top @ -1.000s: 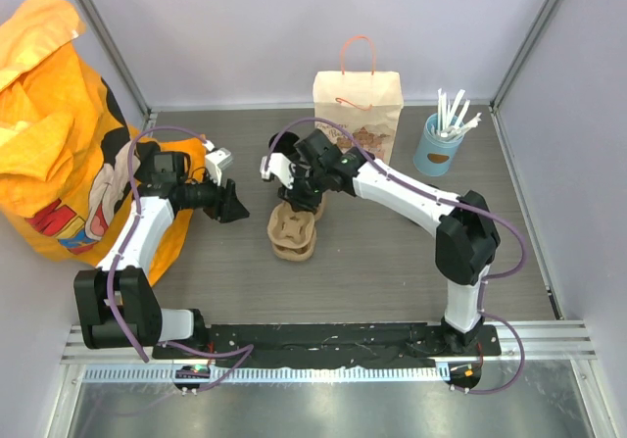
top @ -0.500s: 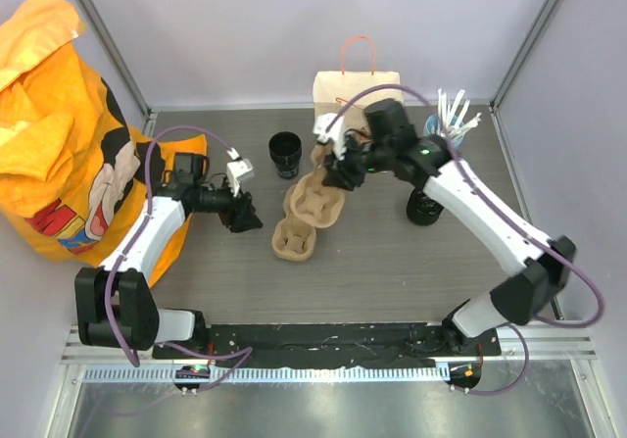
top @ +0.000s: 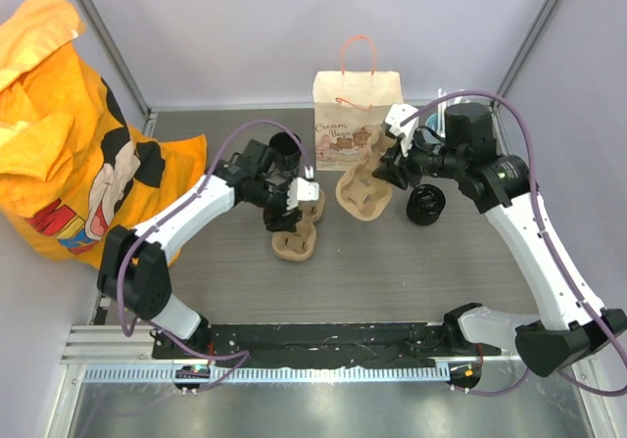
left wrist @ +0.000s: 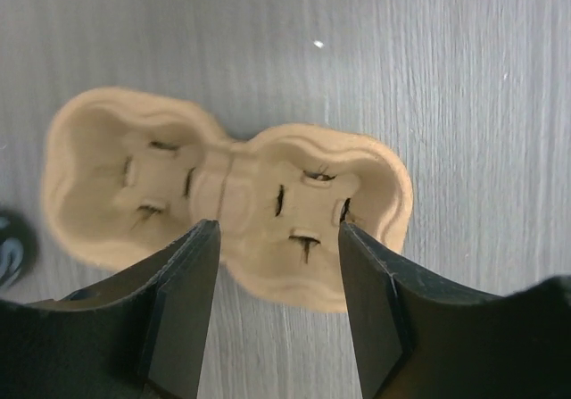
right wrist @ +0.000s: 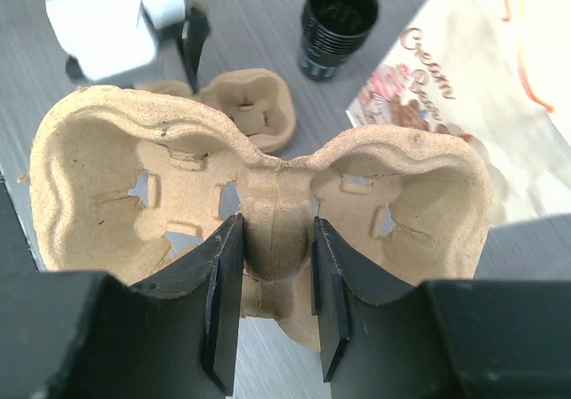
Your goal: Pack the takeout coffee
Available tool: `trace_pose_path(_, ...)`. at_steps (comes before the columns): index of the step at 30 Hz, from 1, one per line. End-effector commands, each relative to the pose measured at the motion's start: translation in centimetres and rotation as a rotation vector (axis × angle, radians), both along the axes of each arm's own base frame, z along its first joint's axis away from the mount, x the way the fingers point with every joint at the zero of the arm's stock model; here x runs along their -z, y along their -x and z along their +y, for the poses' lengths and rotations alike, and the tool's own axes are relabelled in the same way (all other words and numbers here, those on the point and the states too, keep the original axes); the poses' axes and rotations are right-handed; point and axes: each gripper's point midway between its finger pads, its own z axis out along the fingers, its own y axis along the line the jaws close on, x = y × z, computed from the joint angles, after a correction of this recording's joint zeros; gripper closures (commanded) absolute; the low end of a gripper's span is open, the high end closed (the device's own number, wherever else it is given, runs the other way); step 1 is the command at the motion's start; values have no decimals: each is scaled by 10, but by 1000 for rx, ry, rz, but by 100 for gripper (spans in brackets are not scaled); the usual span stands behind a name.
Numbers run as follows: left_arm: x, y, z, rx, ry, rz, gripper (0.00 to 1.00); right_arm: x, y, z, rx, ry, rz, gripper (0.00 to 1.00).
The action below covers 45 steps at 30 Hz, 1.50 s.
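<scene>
arms both reach toward the paper bag (top: 358, 105). the right arm arches high, elbow bent, and the right gripper (right wrist: 273, 229) is pinched narrow on the centre ridge of a pulp carrier (right wrist: 107, 167) just in front of the bag. the left arm stretches forward – the left gripper (left wrist: 277, 238) points down, jaws wide over a second carrier (left wrist: 116, 176) lying nearer than the bag. the takeout coffee (top: 426, 205) stands right of the bag – ungripped.

Left pincer (left wrist: 278, 238) spread (aimed downward); right pincer (right wrist: 277, 229) clamped, raised.
</scene>
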Motion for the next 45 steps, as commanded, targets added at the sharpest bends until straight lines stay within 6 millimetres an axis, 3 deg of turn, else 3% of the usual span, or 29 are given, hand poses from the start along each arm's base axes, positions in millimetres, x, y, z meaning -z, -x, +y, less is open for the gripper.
trace_pose_path(1, 25, -5, 4, 146, -171, -78, 41, -33, 13, -17, 28, -42, -83, 63)
trace_pose_path(10, 56, -18, -5, 217, -257, -120, 41, -53, 22, -38, 92, -53, -138, 63)
trace_pose_path(21, 29, -27, -26, 188, -136, -189, 41, -46, 21, -37, 82, -51, -118, 63)
trace_pose_path(27, 32, -38, -31, 172, -135, -203, 41, -47, 20, -37, 83, -50, -119, 63)
trace_pose_path(37, 65, -42, -32, 248, -223, -147, 41, -45, 19, -40, 92, -49, -116, 63)
trace_pose_path(45, 80, -33, -18, 266, -294, -90, 50, -43, 20, -41, 96, -49, -112, 63)
